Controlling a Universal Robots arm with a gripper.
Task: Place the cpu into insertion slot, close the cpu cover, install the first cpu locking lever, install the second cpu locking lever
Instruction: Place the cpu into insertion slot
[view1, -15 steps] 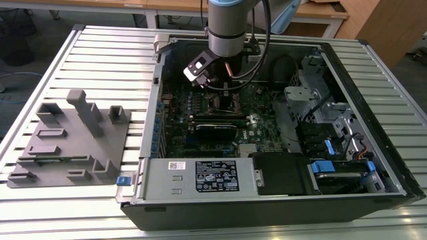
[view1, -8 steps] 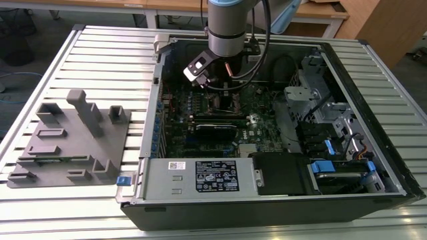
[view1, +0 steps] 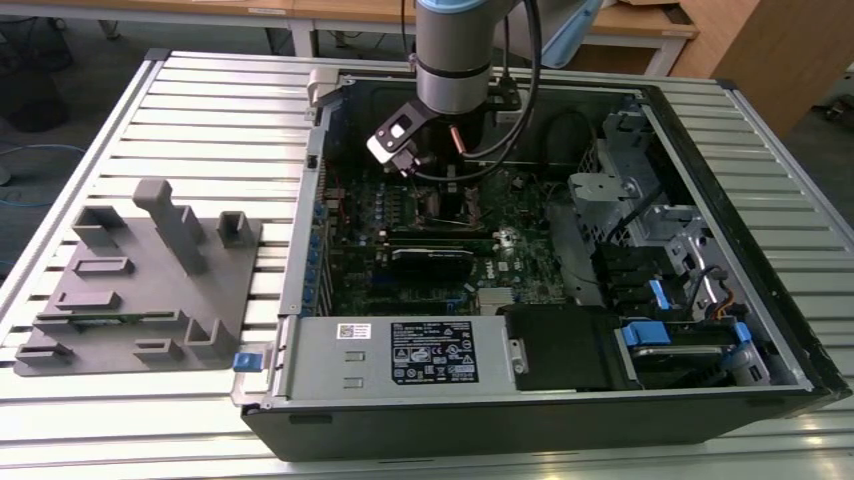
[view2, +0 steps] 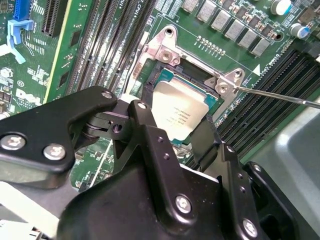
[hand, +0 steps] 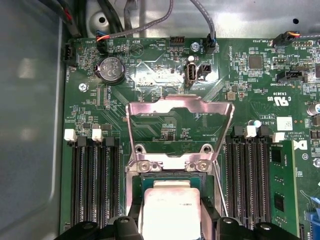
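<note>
The cpu, a silvery square chip, lies in the insertion slot on the green board. My gripper straddles it with a black finger against each of two opposite sides, so it looks shut on the chip. In the first wrist view the cpu sits between the fingertips of the gripper. Beyond it, the cpu cover stands raised on its hinge. A thin wire locking lever sticks out beside the socket, unlatched. In the exterior view the gripper hangs inside the open computer case.
Long black memory slots flank the socket on both sides. Cables and the case wall lie nearby. A power supply and drive bays fill the case's near side. A grey fixture stands on the table at the exterior view's left.
</note>
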